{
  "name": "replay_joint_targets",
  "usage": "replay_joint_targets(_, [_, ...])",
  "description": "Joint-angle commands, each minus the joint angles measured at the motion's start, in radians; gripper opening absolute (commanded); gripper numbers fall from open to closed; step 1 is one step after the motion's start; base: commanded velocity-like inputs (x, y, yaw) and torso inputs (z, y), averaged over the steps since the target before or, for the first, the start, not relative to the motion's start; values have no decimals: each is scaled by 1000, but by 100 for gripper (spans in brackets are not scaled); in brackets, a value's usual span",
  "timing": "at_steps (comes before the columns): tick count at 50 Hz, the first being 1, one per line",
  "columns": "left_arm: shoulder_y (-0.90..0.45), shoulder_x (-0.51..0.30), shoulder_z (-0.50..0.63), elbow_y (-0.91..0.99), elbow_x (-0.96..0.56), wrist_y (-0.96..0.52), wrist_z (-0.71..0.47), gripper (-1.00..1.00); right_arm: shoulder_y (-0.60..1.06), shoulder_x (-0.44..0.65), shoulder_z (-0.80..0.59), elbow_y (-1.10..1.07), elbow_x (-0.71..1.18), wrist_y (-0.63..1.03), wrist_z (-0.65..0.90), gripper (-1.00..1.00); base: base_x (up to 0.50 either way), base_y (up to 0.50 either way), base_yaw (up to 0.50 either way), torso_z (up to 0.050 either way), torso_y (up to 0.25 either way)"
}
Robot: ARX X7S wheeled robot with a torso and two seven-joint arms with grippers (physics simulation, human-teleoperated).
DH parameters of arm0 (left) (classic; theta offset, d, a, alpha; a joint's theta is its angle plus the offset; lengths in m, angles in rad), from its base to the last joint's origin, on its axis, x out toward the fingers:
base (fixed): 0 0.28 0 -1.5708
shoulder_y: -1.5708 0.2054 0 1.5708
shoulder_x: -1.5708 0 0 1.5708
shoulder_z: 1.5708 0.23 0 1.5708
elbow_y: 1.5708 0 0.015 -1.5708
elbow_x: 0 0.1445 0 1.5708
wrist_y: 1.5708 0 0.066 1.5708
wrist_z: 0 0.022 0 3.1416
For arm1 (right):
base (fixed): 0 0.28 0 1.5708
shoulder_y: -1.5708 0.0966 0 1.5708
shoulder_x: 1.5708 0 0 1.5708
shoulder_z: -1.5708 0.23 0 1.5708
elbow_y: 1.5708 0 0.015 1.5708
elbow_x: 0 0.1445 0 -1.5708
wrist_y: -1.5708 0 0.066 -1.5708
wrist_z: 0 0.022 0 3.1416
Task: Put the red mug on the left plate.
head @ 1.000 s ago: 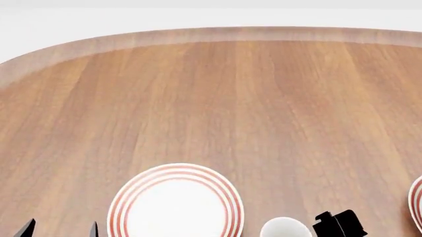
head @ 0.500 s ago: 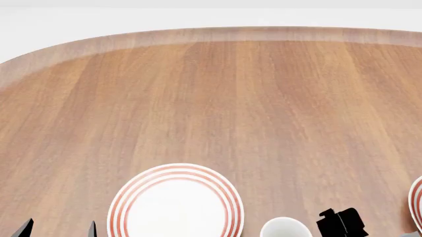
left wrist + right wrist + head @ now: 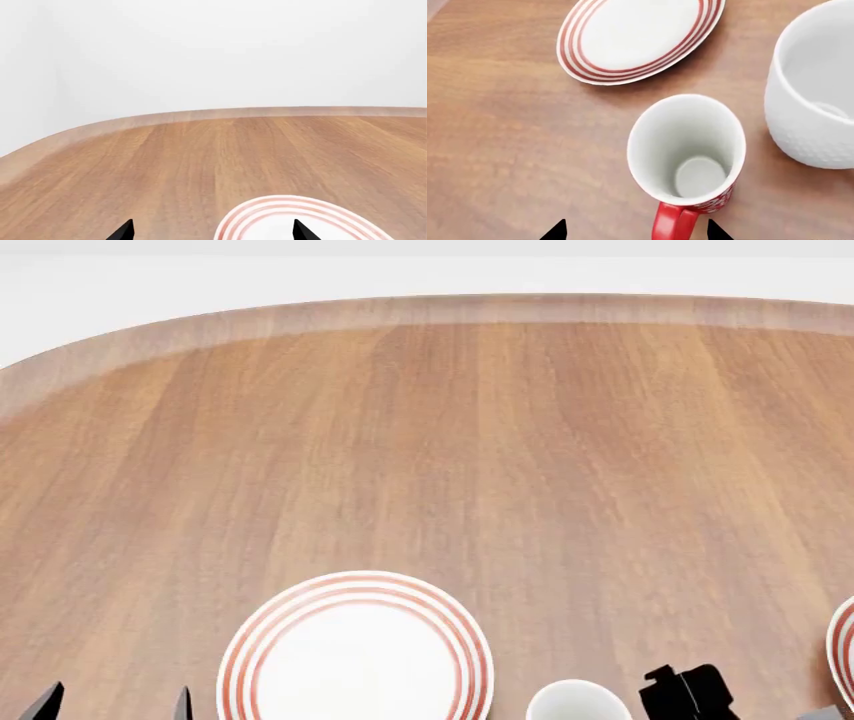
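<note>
The red mug [image 3: 687, 150] stands upright on the table, white inside, its red handle [image 3: 670, 222] pointing at my right gripper [image 3: 635, 231]. That gripper is open, with one fingertip on each side of the handle and not touching it. In the head view only the white mug's rim [image 3: 578, 703] shows at the near edge, with my right gripper [image 3: 687, 695] just right of it. The left plate [image 3: 356, 650], white with red rings, lies bare left of the mug and also shows beyond it in the right wrist view [image 3: 640, 35]. My left gripper [image 3: 212, 231] is open and empty at the plate's [image 3: 300, 215] near left side.
A larger white mug [image 3: 817, 90] stands close beside the red mug. The second ringed plate [image 3: 843, 645] is cut off at the right edge of the head view. The wooden table [image 3: 441, 440] stretches far ahead to its rounded edge.
My right gripper has sunk slightly toward the near edge of the head view. Both left fingertips have shifted a little left. The mug and the plates have not moved.
</note>
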Motion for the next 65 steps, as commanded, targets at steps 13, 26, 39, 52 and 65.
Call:
replay_joint_targets(13, [-2,-10,8,2,-8,1,-11,100,22,8,-13,96,18,-39,-18,100,0,0,0,0,0])
replay_joint_targets(26, [-4,-14,11,0,-13,2,-17,100,30,9,-27,135,27,-54,-31,100,0,0,0,0,0])
replay_joint_targets(39, [-7,-18,16,-4,-13,3,-24,100,38,13,-38,164,31,-70,-37,100,0,0,0,0,0])
replay_joint_targets(52, [-8,-23,19,-4,-15,6,-29,100,38,17,-48,172,37,-80,-35,100,0,0,0,0,0])
replay_joint_targets(65, [-7,-27,21,-1,-20,6,-35,100,35,22,-59,161,42,-86,-22,-100,0,0,0,0,0])
